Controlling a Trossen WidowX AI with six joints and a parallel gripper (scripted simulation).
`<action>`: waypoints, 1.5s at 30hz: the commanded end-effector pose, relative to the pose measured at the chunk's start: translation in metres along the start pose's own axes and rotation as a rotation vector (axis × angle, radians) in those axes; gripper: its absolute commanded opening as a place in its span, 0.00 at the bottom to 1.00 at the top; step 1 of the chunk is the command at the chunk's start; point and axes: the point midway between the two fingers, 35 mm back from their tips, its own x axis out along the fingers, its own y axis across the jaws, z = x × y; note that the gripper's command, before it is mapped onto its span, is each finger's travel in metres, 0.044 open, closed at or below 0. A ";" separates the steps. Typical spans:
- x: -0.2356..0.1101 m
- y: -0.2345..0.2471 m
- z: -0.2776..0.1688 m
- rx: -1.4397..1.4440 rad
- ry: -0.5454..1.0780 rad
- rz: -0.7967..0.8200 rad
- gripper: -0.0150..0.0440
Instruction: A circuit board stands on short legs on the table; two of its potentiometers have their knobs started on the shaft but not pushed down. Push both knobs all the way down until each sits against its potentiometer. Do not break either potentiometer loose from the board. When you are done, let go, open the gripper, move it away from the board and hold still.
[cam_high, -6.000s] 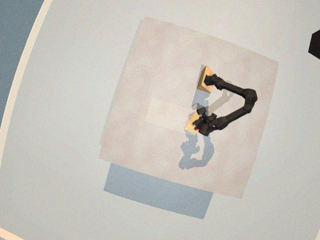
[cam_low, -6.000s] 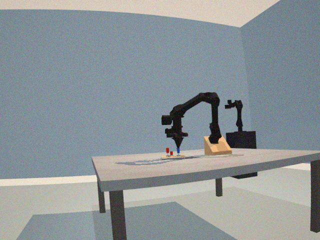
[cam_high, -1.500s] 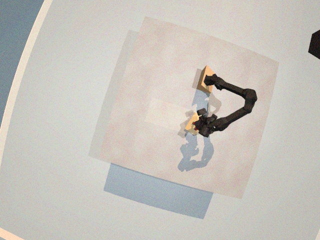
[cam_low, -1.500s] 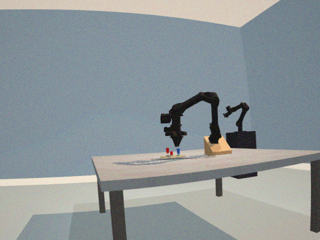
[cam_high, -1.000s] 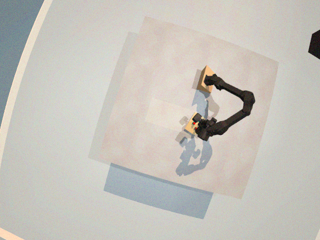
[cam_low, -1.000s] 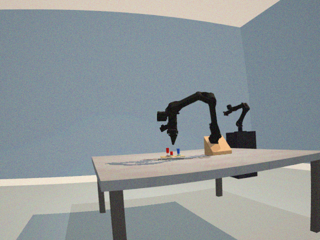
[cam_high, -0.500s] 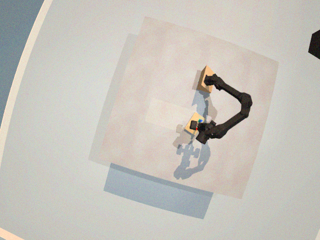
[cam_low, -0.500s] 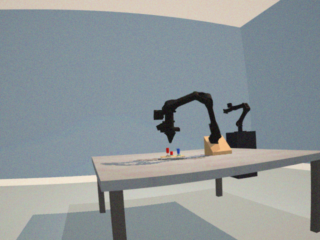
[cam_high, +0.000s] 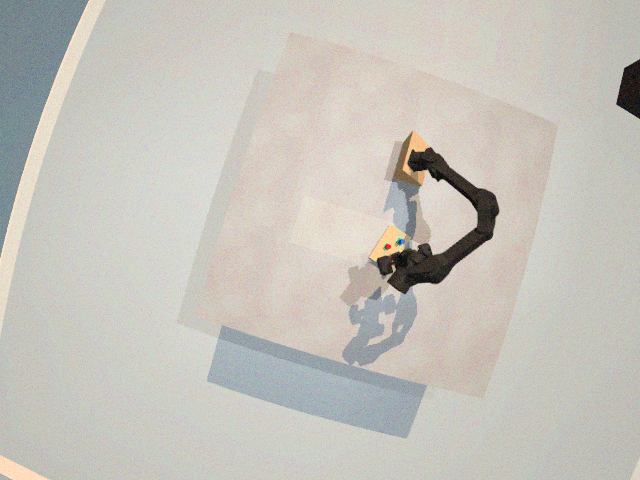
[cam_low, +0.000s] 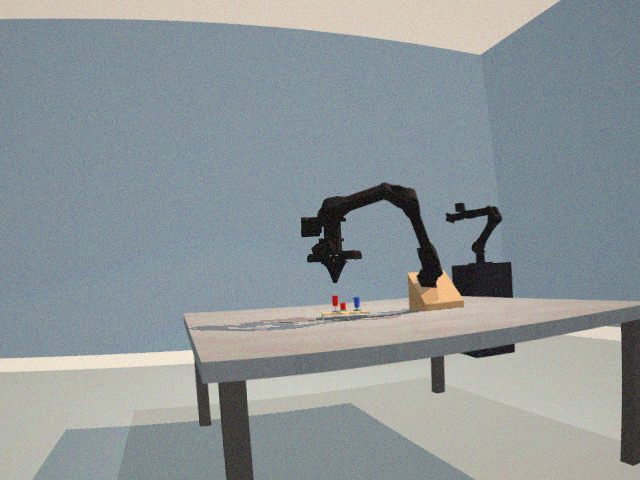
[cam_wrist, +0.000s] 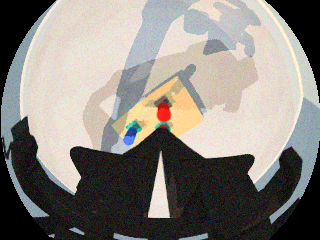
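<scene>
A pale, square-topped counter (cam_low: 361, 341) on dark legs is seen standing on a light grey floor in a room with blue walls and a cream band along the skirting. Its top is faintly mottled pink in the top view, and long grey-blue shadows of the arm are cast across it.

The circuit board (cam_high: 385, 242) is found lying near the middle of the counter, a small tan rectangle. It is set well apart from the tan wedge-shaped base (cam_low: 439, 297) on which the arm (cam_low: 392, 198) is mounted. In the exterior view three coloured knobs are seen rising from the board: a tall red knob (cam_low: 334, 300), a shorter red knob (cam_low: 343, 306) and a blue knob (cam_low: 356, 301).

The claw (cam_low: 334, 279) is held above the board, pointing straight down, with clear air between its tip and the knobs. Its fingers are clenched to a point and nothing is gripped between them.

The height of the claw over the board is shown only by the exterior view; in the top view the wrist is merely seen overlapping the board's near edge, and only one red knob and the blue one are left uncovered. A second dark arm (cam_low: 480, 227) on a black box behind the counter is also shown by the exterior view, whereas only a black corner at the frame's edge is given from above. In the wrist view the closed fingers are seen as dark wedges meeting below the board, with one red knob just beyond their tip and the blue knob to its left.
</scene>
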 end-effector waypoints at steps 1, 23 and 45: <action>-0.003 -0.003 0.001 -0.067 0.004 -0.004 0.25; 0.034 -0.003 0.001 -0.067 0.003 -0.003 0.25; 0.040 -0.003 0.001 -0.067 0.003 -0.003 0.25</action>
